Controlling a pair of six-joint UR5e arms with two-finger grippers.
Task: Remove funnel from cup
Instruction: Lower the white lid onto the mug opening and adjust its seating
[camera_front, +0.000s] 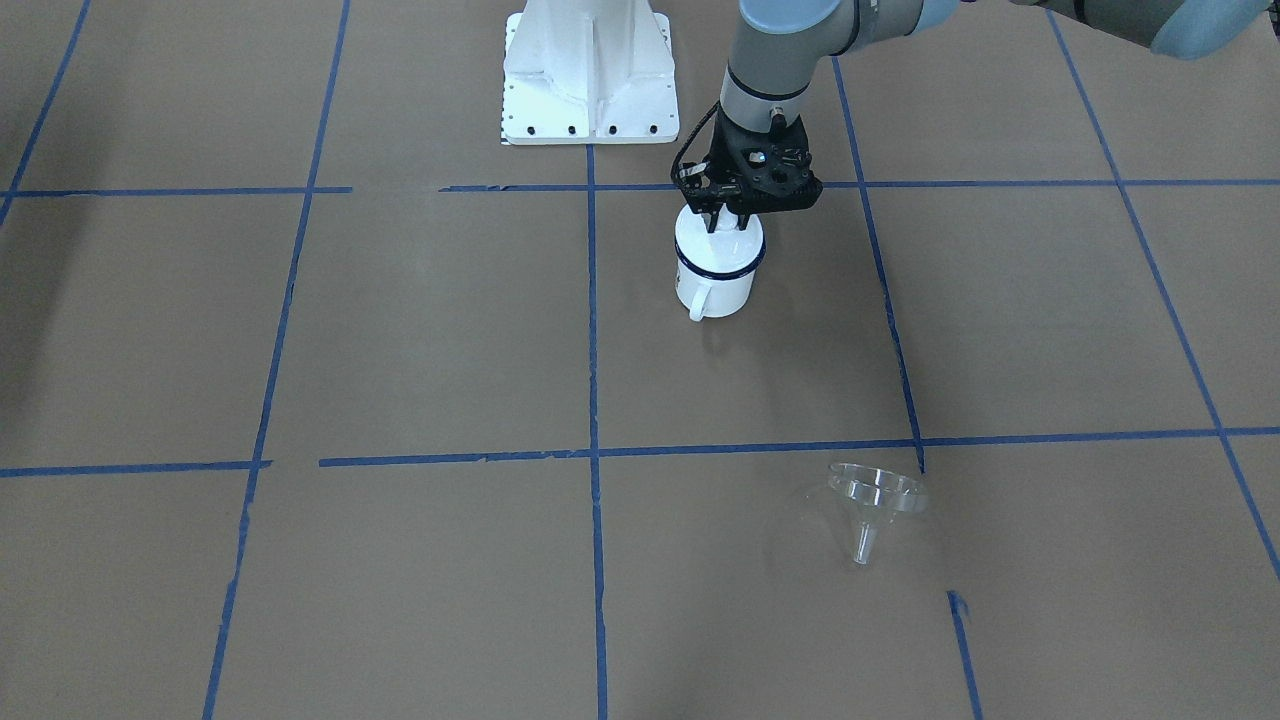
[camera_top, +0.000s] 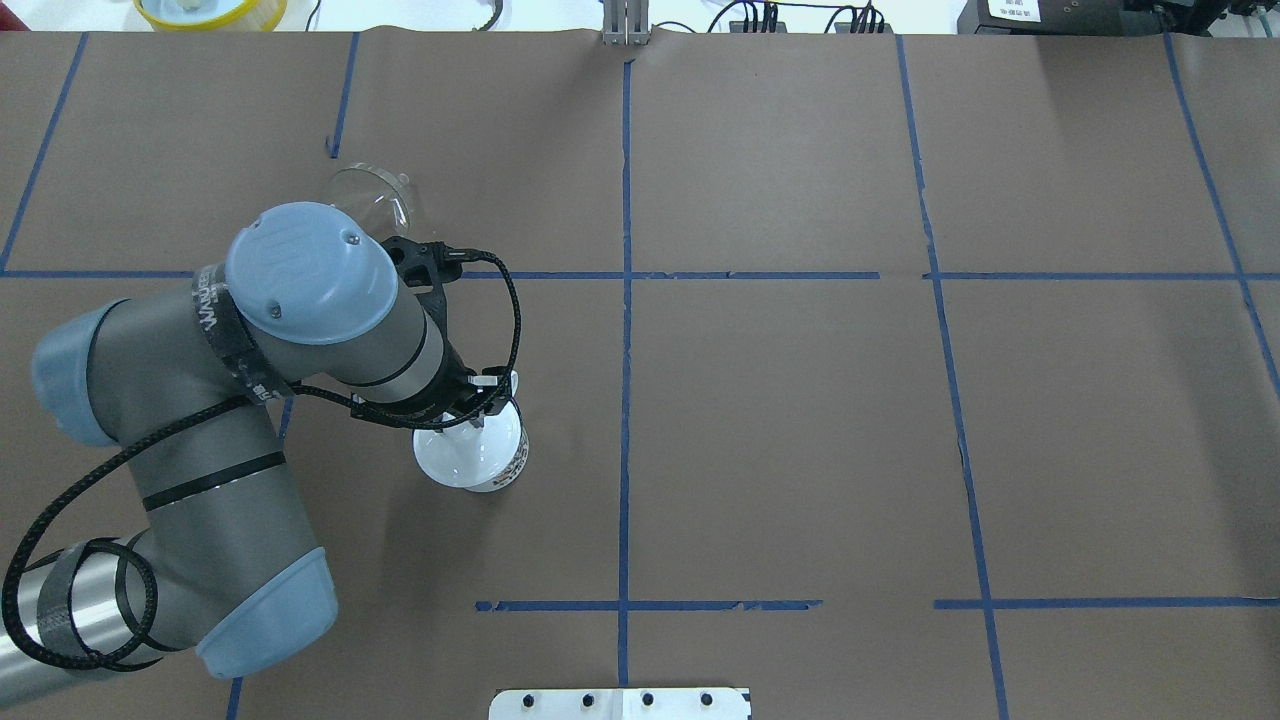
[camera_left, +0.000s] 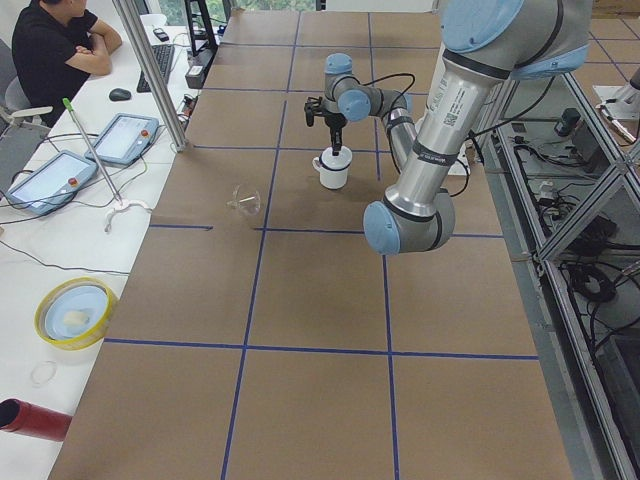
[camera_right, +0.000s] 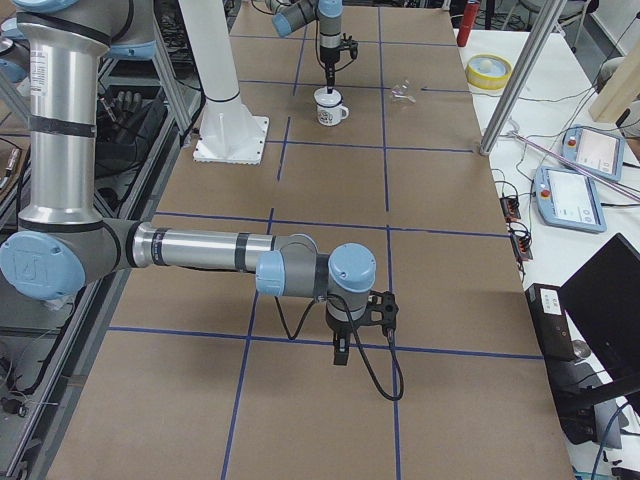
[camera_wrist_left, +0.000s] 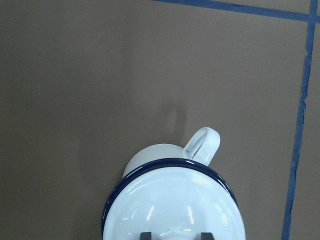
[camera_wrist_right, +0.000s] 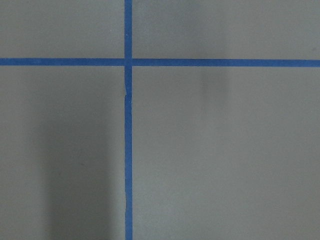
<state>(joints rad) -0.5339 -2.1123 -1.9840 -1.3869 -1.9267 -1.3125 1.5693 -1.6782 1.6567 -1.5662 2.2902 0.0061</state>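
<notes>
Left gripper (camera_front: 727, 214): stands upright directly over the cup (camera_front: 716, 283), fingers pointing down. The fingers are set narrow, one on each side of the knob of a white lid (camera_wrist_left: 175, 207). Whether they press on the knob cannot be told; the wrist view shows only their tips at the frame's lower edge.

Cup: upright on the tabletop (camera_front: 400, 330), straight beneath the left fingers. Its blue rim shows all round the lid. The handle points away from the robot's base, forward of the fingers.

Contents of cup: the lid sits on the mouth and closes it. The inside is hidden, so contents cannot be reported. No part of the funnel (camera_front: 868, 503) is in or on the cup.

Funnel: out of the cup, lying on the tabletop well apart from the left fingers, farther from the robot's base than they are and to their outer left. It touches neither the cup nor the fingers. It appears to lie tilted, with its spout toward the operators' side; the clear material makes its exact pose hard to tell.

Right gripper (camera_right: 341, 356): well apart from cup and funnel, at the table's other end, fingers pointing down well above the tabletop. It shows plainly in the right view, and the fingers are open. Its wrist camera shows only brown tabletop crossed by blue tape (camera_wrist_right: 128, 150)
</notes>
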